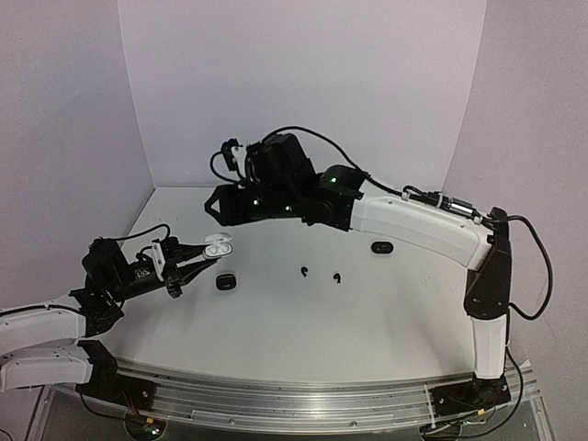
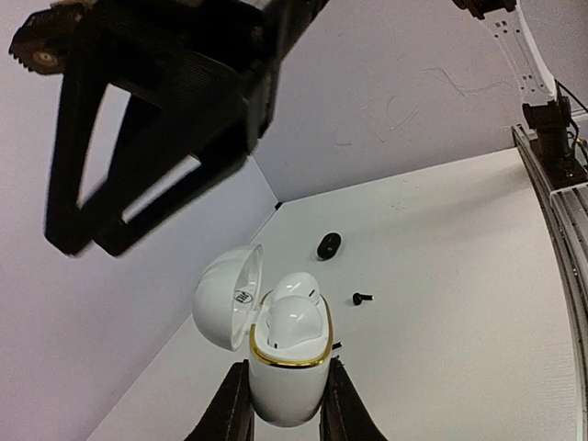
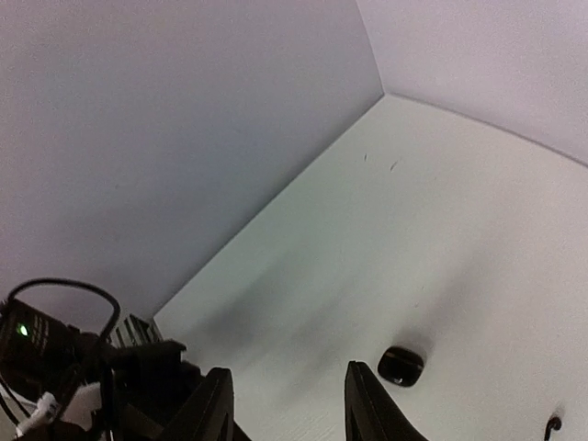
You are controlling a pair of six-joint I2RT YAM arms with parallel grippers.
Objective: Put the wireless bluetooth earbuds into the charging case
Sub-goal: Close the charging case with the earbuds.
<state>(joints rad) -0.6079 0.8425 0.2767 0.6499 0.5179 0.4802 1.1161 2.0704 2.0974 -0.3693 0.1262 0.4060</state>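
White worktop (image 1: 276, 312), lilac walls. Left fingers (image 2: 230, 413) clamped white charging case (image 2: 287, 381), lid open, white earbuds (image 2: 292, 317) apparently seated inside. Right fingers (image 3: 367, 404) parted, empty, overhead. Risk: right fingers descending could knock lid; black earbuds (image 1: 304, 270) lay loose mid-worktop.

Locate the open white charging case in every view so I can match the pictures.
Top external: the white charging case sits left of centre, at the tip of the left gripper.
Left wrist: bottom centre, lid open, clamped between the fingers.
Right wrist: not in it.
Shared landmark: the white table, also in the left wrist and right wrist views.
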